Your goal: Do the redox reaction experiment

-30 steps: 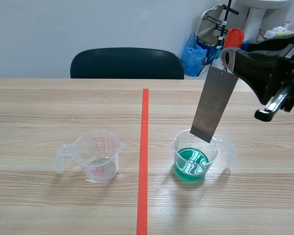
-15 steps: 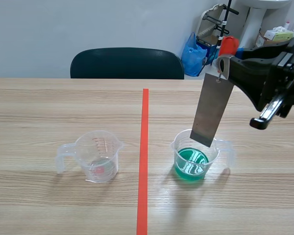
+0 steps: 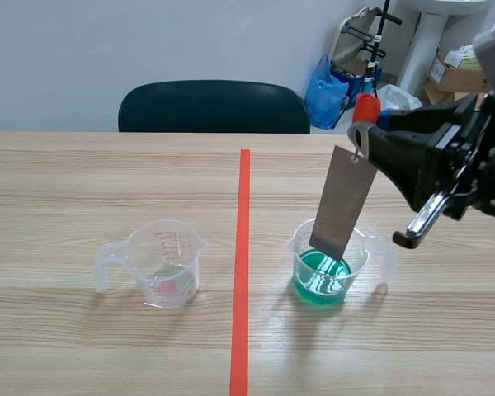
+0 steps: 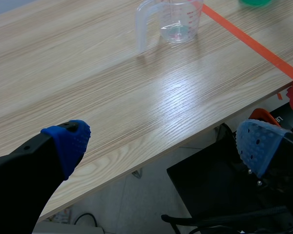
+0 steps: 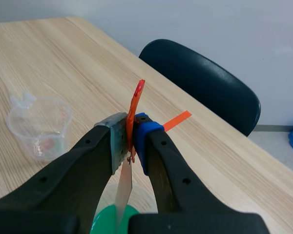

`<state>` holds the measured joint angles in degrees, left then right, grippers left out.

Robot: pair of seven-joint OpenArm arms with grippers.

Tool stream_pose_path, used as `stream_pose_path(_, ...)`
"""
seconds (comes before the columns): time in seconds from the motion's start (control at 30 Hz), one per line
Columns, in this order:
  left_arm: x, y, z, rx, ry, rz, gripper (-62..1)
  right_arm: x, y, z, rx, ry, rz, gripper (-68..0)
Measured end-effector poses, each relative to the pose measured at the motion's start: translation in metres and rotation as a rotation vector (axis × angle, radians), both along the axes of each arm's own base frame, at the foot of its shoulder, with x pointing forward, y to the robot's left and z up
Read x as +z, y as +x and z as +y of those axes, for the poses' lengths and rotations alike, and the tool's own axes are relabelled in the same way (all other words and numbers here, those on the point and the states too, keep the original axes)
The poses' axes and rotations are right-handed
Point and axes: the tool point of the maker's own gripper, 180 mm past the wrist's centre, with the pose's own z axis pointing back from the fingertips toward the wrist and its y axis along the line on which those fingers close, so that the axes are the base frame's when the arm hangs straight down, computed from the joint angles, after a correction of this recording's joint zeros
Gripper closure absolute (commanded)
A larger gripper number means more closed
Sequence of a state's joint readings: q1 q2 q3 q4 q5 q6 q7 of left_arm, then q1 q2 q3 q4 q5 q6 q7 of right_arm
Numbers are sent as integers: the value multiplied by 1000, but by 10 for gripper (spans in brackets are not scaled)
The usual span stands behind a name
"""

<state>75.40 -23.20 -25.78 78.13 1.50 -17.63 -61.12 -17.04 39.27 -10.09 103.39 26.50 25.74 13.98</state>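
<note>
Metal strip (image 3: 340, 202) hangs tilted from the right gripper (image 3: 365, 134), whose fingers are clamped above its top end, on an orange-red holder that sticks up. The strip's lower edge sits inside the rim of the beaker of green liquid (image 3: 359, 262); whether it touches the liquid cannot be told. Left of that beaker, across the tape line (image 3: 242, 247), stands a clear beaker (image 3: 165, 264). The left gripper (image 4: 163, 139), fingers spread wide and holding nothing, hangs off the table (image 4: 88, 73) edge, well apart from that beaker.
</note>
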Motion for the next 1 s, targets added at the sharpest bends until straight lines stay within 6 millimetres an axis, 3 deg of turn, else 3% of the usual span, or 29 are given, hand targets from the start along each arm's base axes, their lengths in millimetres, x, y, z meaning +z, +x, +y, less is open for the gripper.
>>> stream_pose_path(0.6, 0, 0, 0, 0, 0, 0, -623, -58, 7, 3, 5, -10, 33, -6)
stream_pose_path(1.0, 0, 0, 0, 0, 0, 0, -623, -67, 10, 4, 16, -28, 8, -6)
